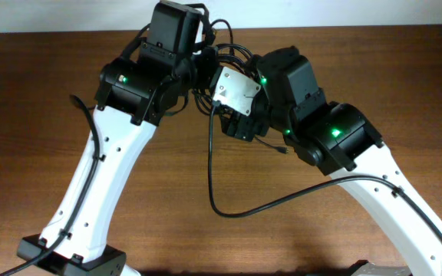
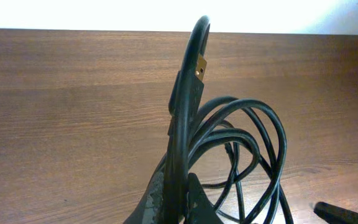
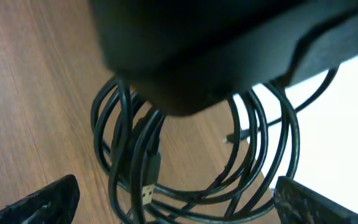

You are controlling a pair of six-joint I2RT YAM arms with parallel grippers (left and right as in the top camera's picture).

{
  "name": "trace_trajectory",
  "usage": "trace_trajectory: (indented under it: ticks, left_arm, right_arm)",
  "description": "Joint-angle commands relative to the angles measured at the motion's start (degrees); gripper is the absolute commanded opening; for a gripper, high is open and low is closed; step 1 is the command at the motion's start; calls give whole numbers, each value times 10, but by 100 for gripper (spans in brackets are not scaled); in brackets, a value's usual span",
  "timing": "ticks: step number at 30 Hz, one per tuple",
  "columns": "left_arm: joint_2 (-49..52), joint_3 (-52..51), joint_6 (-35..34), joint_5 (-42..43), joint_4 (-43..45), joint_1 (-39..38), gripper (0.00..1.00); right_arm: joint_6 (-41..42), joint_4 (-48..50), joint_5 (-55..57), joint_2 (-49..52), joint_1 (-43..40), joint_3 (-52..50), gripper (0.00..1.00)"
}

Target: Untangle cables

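L claw [image 2: 176,198] is clamping the cables [image 2: 183,124], loops standing upright; R claw [image 3: 178,204], jaws apart, is facing them straight ahead.

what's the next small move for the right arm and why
Probably back the right gripper away from the cables: it is open with the coil right in front of it, while the left gripper is shut on one strand.

Wooden table [image 1: 167,230], white wall [image 1: 359,11].
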Motion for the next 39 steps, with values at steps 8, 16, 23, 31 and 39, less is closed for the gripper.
trace_trajectory:
  ticks: [8, 16, 23, 31, 39]
  left_arm:
    - [-67, 20, 5, 32, 8, 3, 0]
    - [-59, 20, 10, 6, 8, 3, 0]
    - [-12, 20, 11, -24, 9, 3, 0]
    - [-7, 20, 11, -53, 9, 3, 0]
    - [-35, 20, 11, -59, -8, 33, 0]
  right_arm:
    - [-9, 11, 22, -5, 2, 5, 99]
    - [-4, 7, 38, -21, 3, 5, 99]
    - [7, 6, 17, -33, 3, 5, 99]
    - [24, 7, 20, -61, 0, 6, 99]
    - [46, 7, 15, -55, -74, 5, 99]
